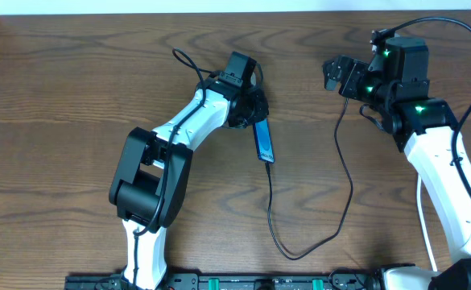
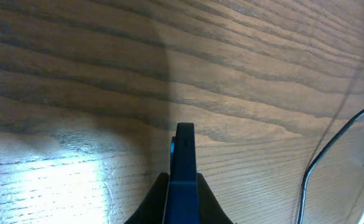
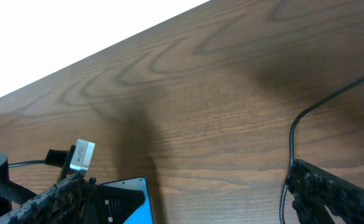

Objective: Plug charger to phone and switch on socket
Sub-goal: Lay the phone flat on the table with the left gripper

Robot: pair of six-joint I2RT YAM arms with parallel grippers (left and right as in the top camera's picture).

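1. From where I stood, the phone (image 1: 264, 142) was just off the middle of the table (image 1: 74, 97), toward 12 o'clock. It was turned on its edge, so from above it showed as a thin blue strip.
2. The left gripper (image 1: 254, 113) was clamped across the phone's upper end, with its fingers drawn in tight on the slim body.
3. The charger (image 1: 349, 185) seemed to leave the phone's lower end. It sagged in a loose loop toward 6 o'clock, then climbed to 1 o'clock. I could not tell whether its tip was fully seated.
4. The right gripper (image 1: 334, 74) sat at 1 o'clock with its fingers (image 3: 331, 186) spread wide and nothing pinched between them. A silver-tipped part of the left arm showed just beside one finger in the wrist view.
5. I saw no socket in any view.
6. Handling the phone, as I judged it:
   - It looked light, rigid and slick, with a glass face that would scratch or crack.
   - A hold across the narrow sides near one end should leave the port free.
7. Handling the cable:
   - It looked limp and springy and would not push straight.
   - I would grasp the hard plug body close behind the tip, not the cord.
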